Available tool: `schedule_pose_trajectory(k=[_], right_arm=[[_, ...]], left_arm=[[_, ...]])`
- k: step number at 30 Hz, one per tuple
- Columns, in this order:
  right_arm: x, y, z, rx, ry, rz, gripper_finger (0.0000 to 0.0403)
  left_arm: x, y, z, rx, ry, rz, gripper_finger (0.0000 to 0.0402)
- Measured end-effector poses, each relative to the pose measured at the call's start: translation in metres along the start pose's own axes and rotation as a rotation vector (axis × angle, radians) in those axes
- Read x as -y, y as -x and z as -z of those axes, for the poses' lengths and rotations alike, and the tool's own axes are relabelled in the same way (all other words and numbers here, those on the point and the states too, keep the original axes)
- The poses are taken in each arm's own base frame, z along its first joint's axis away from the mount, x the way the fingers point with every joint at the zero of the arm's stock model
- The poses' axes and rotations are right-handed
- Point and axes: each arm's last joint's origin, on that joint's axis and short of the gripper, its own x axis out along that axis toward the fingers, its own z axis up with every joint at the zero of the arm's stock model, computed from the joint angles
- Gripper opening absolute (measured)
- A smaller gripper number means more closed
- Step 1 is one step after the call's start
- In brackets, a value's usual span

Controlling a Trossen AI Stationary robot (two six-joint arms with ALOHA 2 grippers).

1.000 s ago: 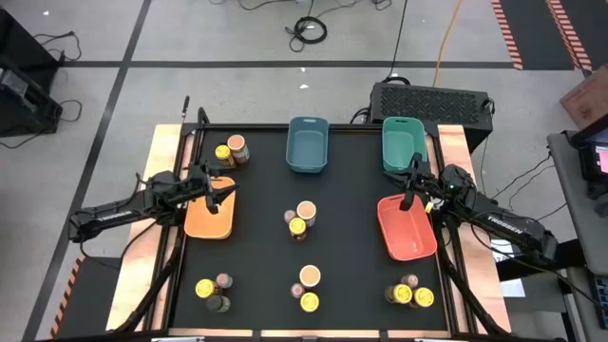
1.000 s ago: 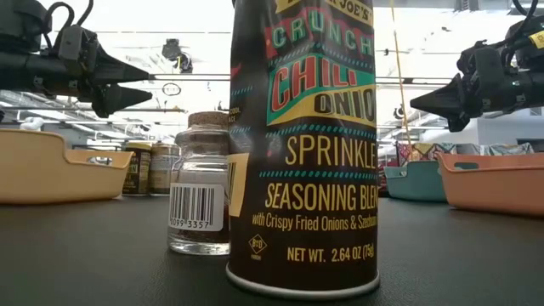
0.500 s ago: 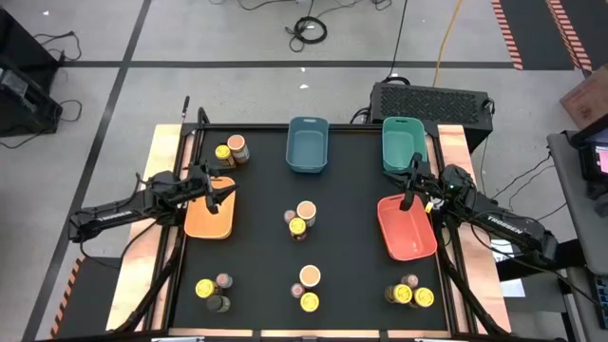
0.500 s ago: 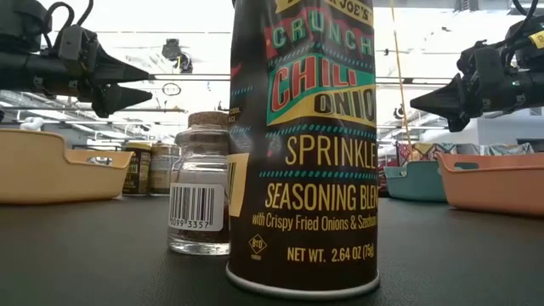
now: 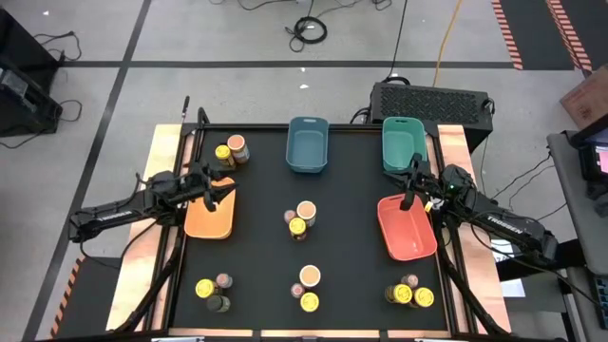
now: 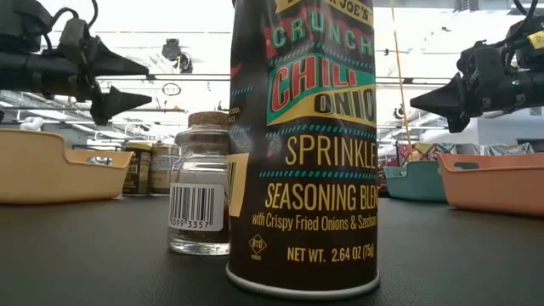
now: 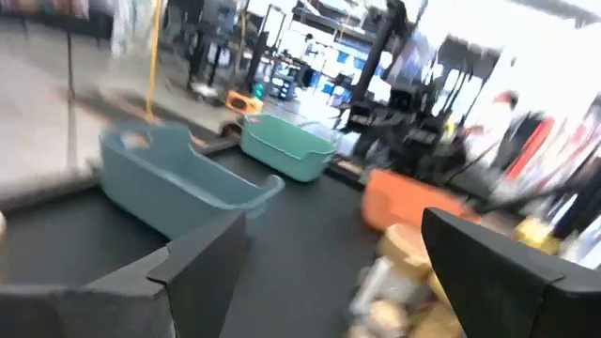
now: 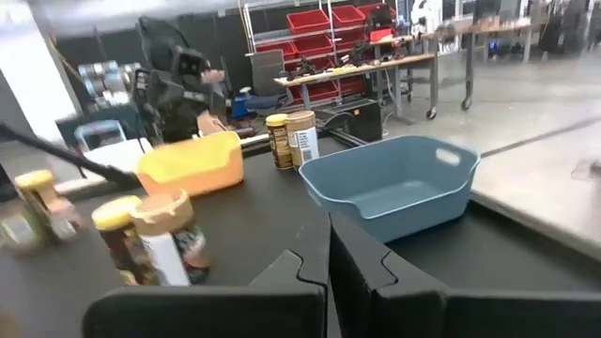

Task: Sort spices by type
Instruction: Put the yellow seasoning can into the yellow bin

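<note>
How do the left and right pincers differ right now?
The left pincer is open, fingers spread; the right pincer is shut, fingers pressed together. The left pincer hangs over the orange bin; the right pincer hangs over the far end of the red bin. Shared: both are dark, both hold nothing, and both sit above the table at its sides, clear of the jars.

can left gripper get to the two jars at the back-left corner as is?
Probably yes. The left gripper is open and empty above the orange bin, and the two jars stand just beyond it with bare mat between; nothing blocks the path.
</note>
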Motion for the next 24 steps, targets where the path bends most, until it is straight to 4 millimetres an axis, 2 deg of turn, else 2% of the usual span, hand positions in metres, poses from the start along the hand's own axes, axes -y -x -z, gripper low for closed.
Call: schedule_pose_trajectory(k=[2,6,12,16,24], right_arm=[[0.0,0.0,-0.001,0.006,-0.073,-0.002,0.0],[-0.001,0.0,-0.004,0.042,-0.095,-0.008,0.0],[-0.002,0.001,-0.011,0.115,-0.079,0.0,0.0],[-0.003,0.001,-0.014,0.144,-0.063,-0.014,0.0003],[-0.007,0.003,-0.025,0.252,0.053,-0.077,0.0054]], left_arm=[[0.0,0.0,0.0,-0.004,0.066,-0.002,0.0325],[-0.002,0.0,0.0,0.02,0.044,-0.051,0.0325],[0.0,0.001,-0.004,0.011,-0.075,-0.062,0.0325],[0.012,0.007,-0.031,0.019,-0.136,-0.088,0.0325],[0.035,0.014,-0.094,-0.041,-0.199,-0.363,0.0325]])
